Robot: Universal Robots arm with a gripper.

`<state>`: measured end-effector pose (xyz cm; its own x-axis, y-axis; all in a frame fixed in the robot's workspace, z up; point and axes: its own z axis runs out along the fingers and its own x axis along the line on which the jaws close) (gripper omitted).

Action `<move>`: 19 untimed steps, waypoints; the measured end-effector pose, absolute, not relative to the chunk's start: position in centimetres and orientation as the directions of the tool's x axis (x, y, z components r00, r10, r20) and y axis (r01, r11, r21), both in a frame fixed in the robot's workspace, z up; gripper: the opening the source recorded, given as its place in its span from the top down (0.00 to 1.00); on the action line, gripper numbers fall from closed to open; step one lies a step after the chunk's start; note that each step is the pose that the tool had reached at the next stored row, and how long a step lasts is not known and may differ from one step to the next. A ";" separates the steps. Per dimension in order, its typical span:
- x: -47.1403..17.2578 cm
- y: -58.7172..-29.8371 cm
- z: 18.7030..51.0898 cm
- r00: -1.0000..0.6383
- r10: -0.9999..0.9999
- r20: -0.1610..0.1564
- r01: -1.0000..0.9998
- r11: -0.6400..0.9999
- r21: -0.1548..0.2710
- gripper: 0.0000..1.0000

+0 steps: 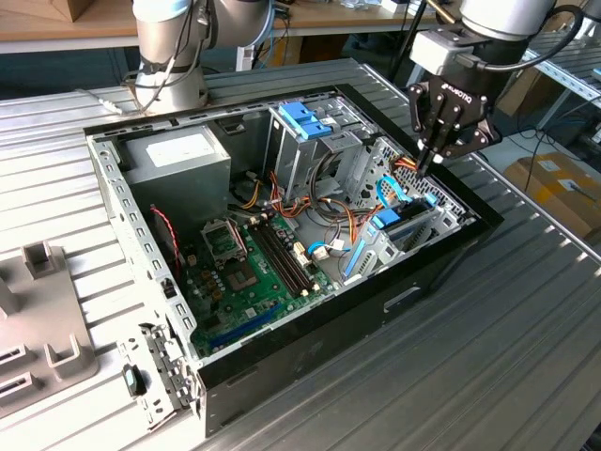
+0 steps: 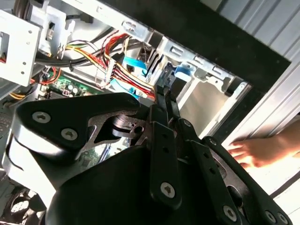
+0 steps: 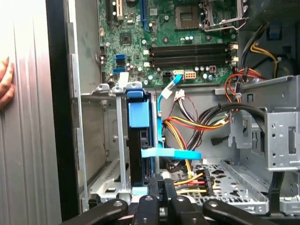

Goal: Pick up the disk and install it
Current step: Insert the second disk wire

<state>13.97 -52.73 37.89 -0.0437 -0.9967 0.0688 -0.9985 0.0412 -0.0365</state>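
Observation:
The disk [image 3: 140,154] stands on edge in the drive bay at the case's front corner, a dark slab held in a blue carrier [image 3: 139,110]. In the exterior view the same blue carrier [image 1: 392,222] sits low in the bay on the exterior view's right. My gripper [image 1: 424,167] hovers just above that bay with its fingers nearly closed, most likely on something thin. The nearly shut fingertips [image 3: 161,185] point down beside the disk's near end, next to a bundle of red and yellow wires. In the second wrist view my gripper [image 2: 165,91] aims into the bay.
The open computer case [image 1: 451,254] lies on a ribbed metal table. Inside are a power-supply box [image 1: 178,155], a metal cage with a blue top [image 1: 305,122], the motherboard [image 1: 249,272] and loose cables. A person's hand [image 2: 253,150] rests on the table beside the case.

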 end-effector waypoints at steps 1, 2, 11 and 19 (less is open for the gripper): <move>13.9 -52.7 37.7 -0.045 -0.997 0.069 -0.998 0.042 -0.036 0.84; 13.8 -52.7 37.6 -0.047 -0.997 0.069 -0.998 0.044 -0.036 0.84; 13.6 -52.7 36.9 -0.053 -0.996 0.069 -0.998 0.051 -0.036 0.84; 13.0 -52.7 36.1 -0.053 -0.996 0.069 -0.998 0.051 -0.037 0.84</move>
<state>13.05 -52.72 36.10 -0.0534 -0.9962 0.0690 -0.9980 0.0510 -0.0367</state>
